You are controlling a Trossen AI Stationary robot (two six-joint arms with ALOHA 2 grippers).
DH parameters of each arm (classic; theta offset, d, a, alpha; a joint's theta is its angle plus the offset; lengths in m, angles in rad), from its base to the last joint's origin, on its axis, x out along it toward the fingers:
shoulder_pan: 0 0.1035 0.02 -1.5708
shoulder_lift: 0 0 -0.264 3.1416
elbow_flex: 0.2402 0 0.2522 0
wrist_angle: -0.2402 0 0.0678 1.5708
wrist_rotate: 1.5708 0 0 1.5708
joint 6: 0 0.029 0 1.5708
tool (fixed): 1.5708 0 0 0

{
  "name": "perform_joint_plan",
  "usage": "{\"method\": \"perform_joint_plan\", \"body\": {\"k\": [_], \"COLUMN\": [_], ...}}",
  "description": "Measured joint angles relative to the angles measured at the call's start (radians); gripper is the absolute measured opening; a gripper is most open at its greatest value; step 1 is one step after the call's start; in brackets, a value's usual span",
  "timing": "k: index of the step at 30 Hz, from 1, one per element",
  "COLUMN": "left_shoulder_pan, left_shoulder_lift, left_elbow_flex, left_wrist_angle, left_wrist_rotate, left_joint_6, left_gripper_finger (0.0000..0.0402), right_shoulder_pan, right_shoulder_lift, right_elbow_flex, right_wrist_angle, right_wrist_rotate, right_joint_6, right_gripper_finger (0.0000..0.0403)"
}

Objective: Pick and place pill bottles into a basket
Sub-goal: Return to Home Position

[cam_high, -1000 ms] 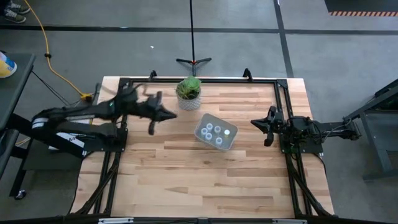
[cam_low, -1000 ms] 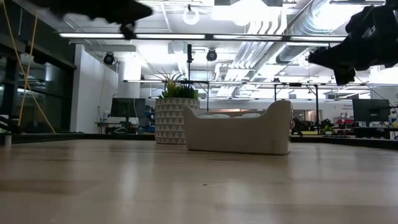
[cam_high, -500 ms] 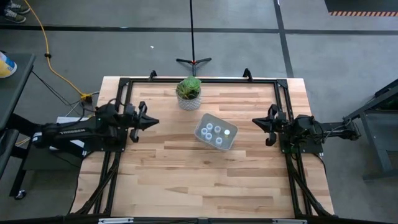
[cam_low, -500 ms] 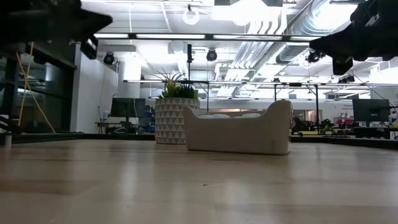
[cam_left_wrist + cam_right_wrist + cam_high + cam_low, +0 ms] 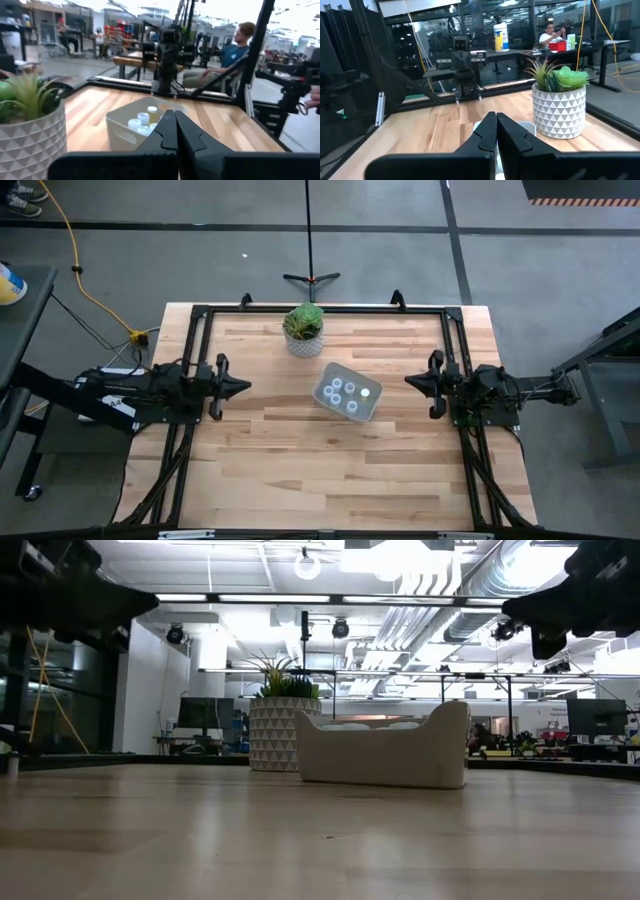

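Pale wood table (image 5: 300, 470): we see its planks running left to right, with a black frame (image 5: 320, 310) edging it.
Left gripper (image 5: 245, 386): we find it over the table's left edge, well apart from the basket, its two dark fingers pressed together and holding nothing.
Right gripper (image 5: 408, 380): it hangs at the right edge, likewise clamped on nothing.
Basket (image 5: 318, 393): it sits mid-table between the two grippers.
Pill bottles (image 5: 348, 392): we see them clustered upright inside the basket, pale caps up, one yellowish.
Plant pot (image 5: 303, 343): white and patterned, it stands just beyond the basket, towards the left, near the far edge.
Person (image 5: 240, 45): seated beyond the table's right side.
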Motion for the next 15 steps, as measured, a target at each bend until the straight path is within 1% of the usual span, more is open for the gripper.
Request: {"method": "perform_joint_plan", "body": {"k": [2, 3, 9, 15], "left_shoulder_pan": [-0.016, -0.021, -0.024, -0.024], "left_shoulder_lift": [-0.003, -0.001, -0.002, -0.002], "left_elbow_flex": [-0.031, -0.037, -0.037, -0.038], "left_wrist_angle": [0.030, 0.020, 0.010, 0.013], "left_wrist_rotate": [-0.027, -0.035, -0.023, -0.044], "left_joint_6": [0.008, 0.009, -0.010, -0.056], "left_gripper_finger": [0.0022, 0.0022, 0.0022, 0.0059], "right_shoulder_pan": [0.000, 0.000, 0.000, 0.000], "right_shoulder_lift": [0.000, 0.000, 0.003, 0.003], "right_elbow_flex": [0.001, 0.001, 0.002, 0.002], "right_wrist_angle": [-0.003, -0.010, -0.073, -0.100], "right_wrist_rotate": [0.000, 0.000, 0.000, 0.002], "right_joint_6": [-0.026, -0.042, -0.045, -0.048], "right_gripper_finger": [0.0001, 0.0001, 0.0001, 0.0006]}}
